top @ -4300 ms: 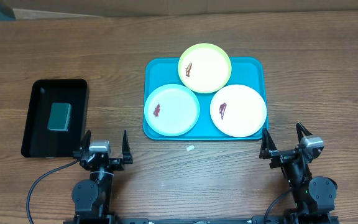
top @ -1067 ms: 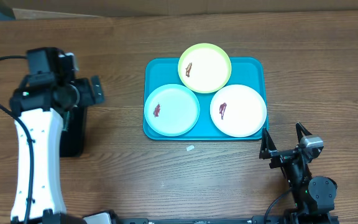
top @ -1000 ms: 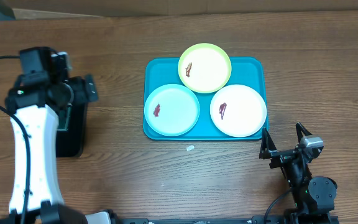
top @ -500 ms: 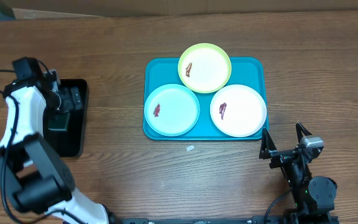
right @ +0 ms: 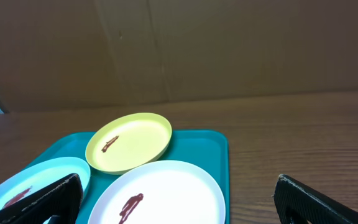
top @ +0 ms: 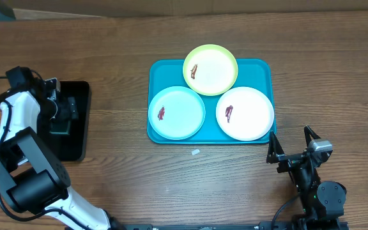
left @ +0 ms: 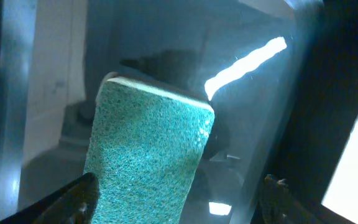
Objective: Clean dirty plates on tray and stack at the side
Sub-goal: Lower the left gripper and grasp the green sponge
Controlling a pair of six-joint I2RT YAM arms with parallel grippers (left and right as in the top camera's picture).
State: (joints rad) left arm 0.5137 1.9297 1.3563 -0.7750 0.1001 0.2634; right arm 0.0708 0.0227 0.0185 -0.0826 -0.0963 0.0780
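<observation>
Three plates lie on the turquoise tray (top: 260,67): a yellow-green plate (top: 211,69) at the back, a bluish-white plate (top: 177,114) front left and a white plate (top: 245,114) front right. Each carries a reddish-brown smear. My left gripper (top: 61,112) is down inside a black tray (top: 78,144). In the left wrist view it (left: 180,193) stands open astride a green sponge (left: 148,143); one finger is at the sponge's edge, the other well clear. My right gripper (top: 291,137) rests open near the front edge, right of the turquoise tray, with nothing between its fingers.
A small white scrap (top: 195,152) lies on the wooden table in front of the turquoise tray. The right wrist view looks over the white plate (right: 166,193), the yellow-green plate (right: 129,142) and the tray's rim (right: 219,146) towards a cardboard wall.
My left arm has swung left and down from above the black tray into it, bringing the open fingers around the sponge. The right arm and the plates have not moved.
</observation>
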